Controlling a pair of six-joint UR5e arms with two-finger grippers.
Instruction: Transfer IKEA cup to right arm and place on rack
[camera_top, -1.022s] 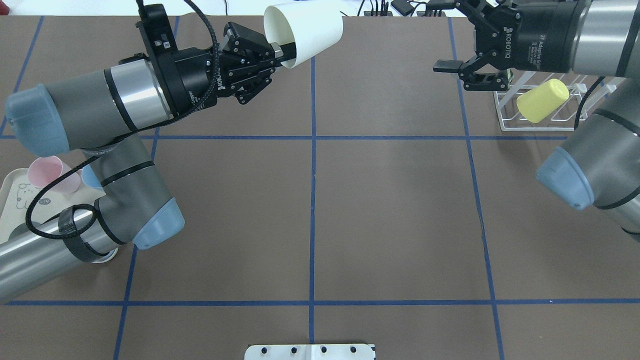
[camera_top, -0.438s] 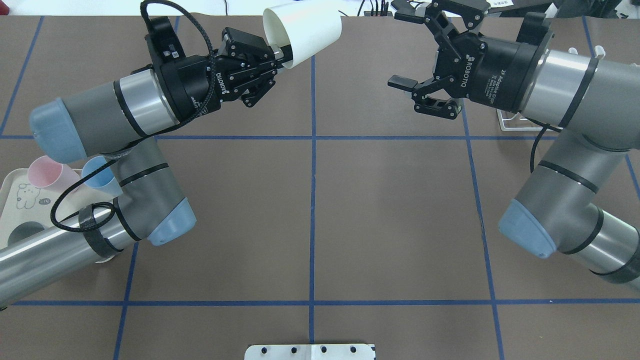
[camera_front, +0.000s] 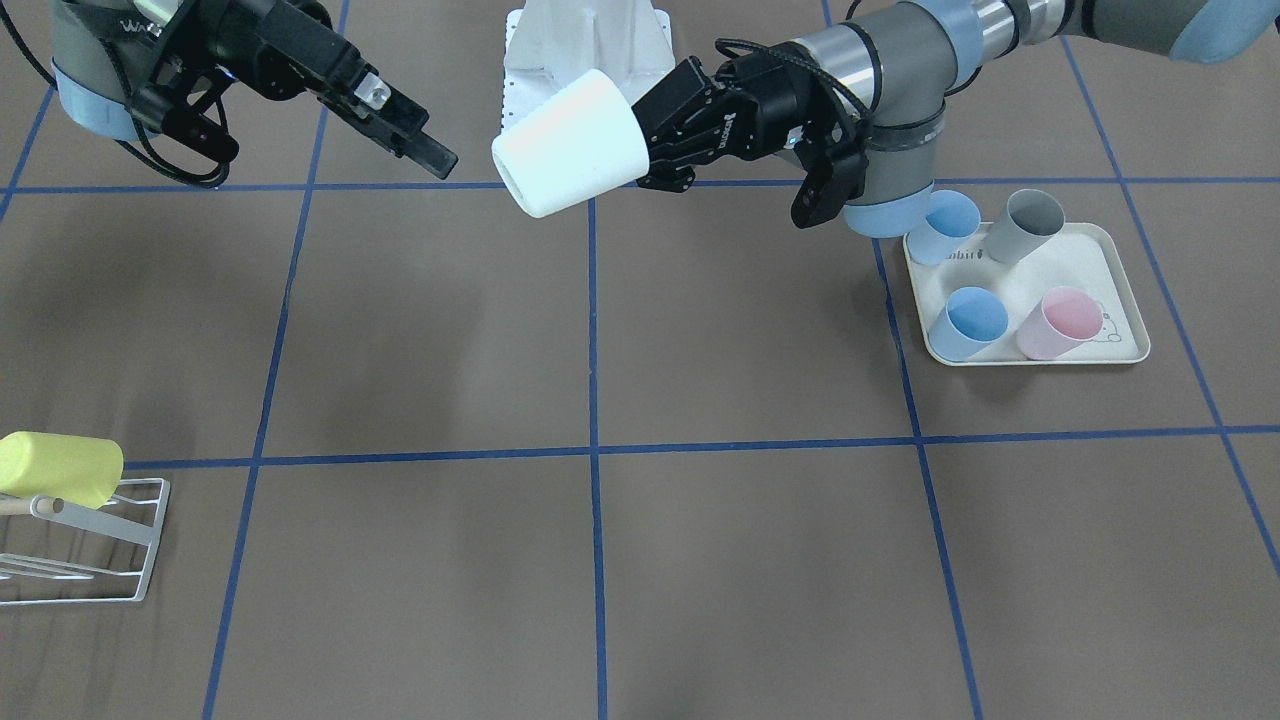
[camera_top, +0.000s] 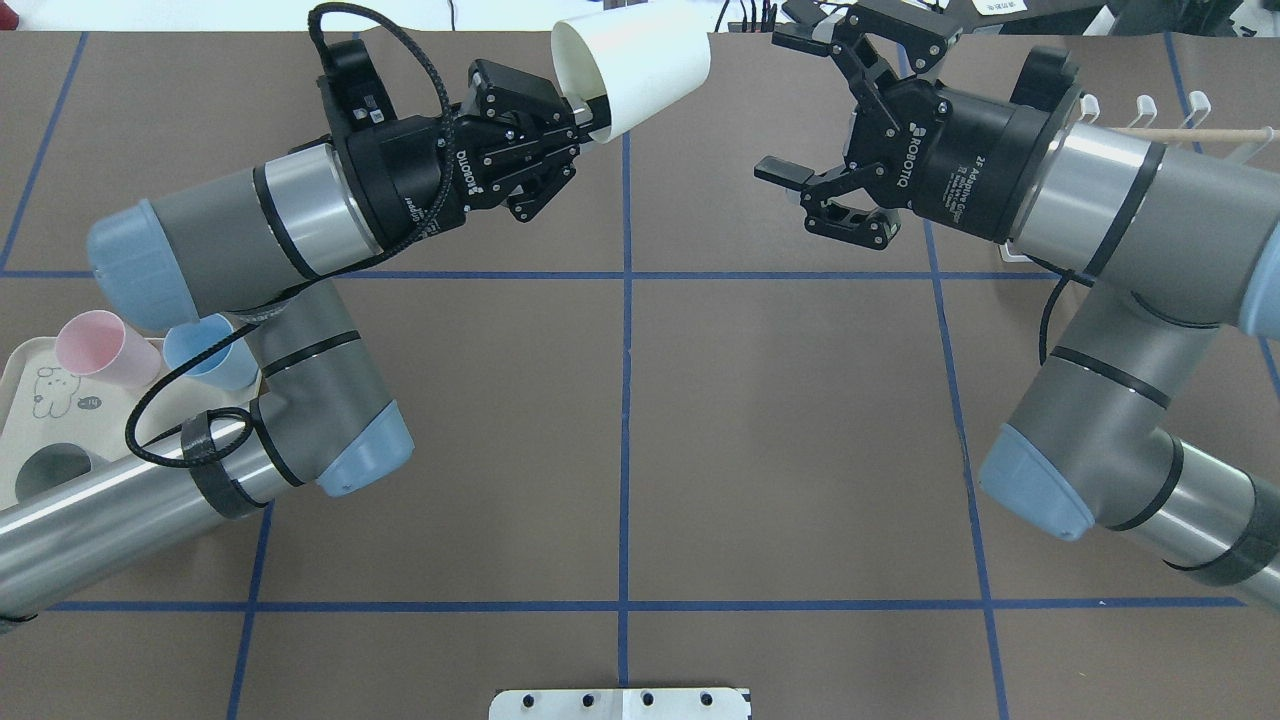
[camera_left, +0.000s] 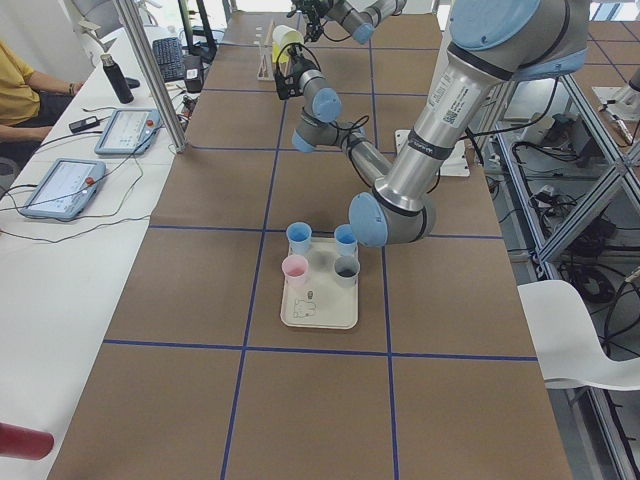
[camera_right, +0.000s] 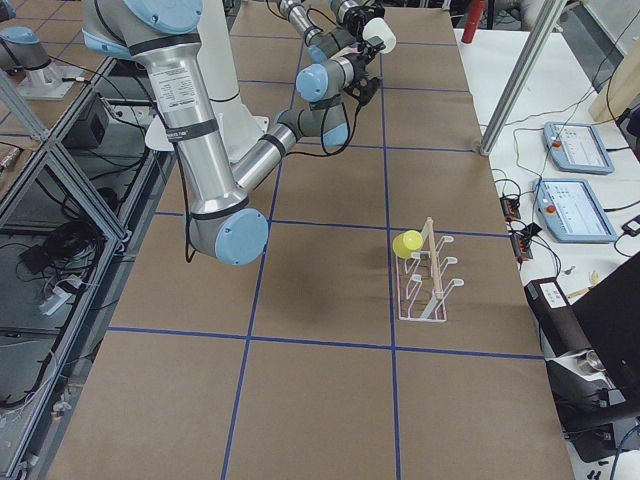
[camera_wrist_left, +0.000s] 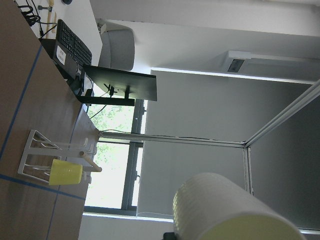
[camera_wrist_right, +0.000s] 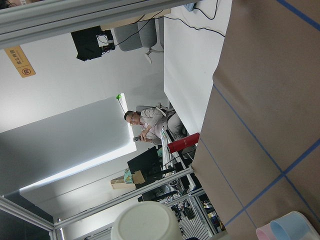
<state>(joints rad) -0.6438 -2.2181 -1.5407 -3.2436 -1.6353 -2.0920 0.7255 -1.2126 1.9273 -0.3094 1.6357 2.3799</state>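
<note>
The white IKEA cup (camera_top: 632, 64) is held in the air on its side over the table's far middle, with its mouth towards the left arm. My left gripper (camera_top: 590, 108) is shut on the cup's rim, one finger inside. The cup (camera_front: 570, 145) also fills the low edge of the left wrist view (camera_wrist_left: 235, 210). My right gripper (camera_top: 775, 105) hangs open and empty a short gap to the cup's right, its jaws facing the cup. The white wire rack (camera_front: 90, 560) stands at the far right with a yellow cup (camera_front: 60, 468) on a prong. The right arm hides most of the rack in the overhead view.
A cream tray (camera_front: 1120, 262) on the robot's left holds several cups: blue, pink and grey. A white mounting plate (camera_top: 620, 703) sits at the near table edge. A person (camera_left: 20, 85) sits at a side desk with tablets.
The right gripper swung left, away from the rack and towards the cup, staying open. The left gripper shifted slightly right with the cup still in it.
</note>
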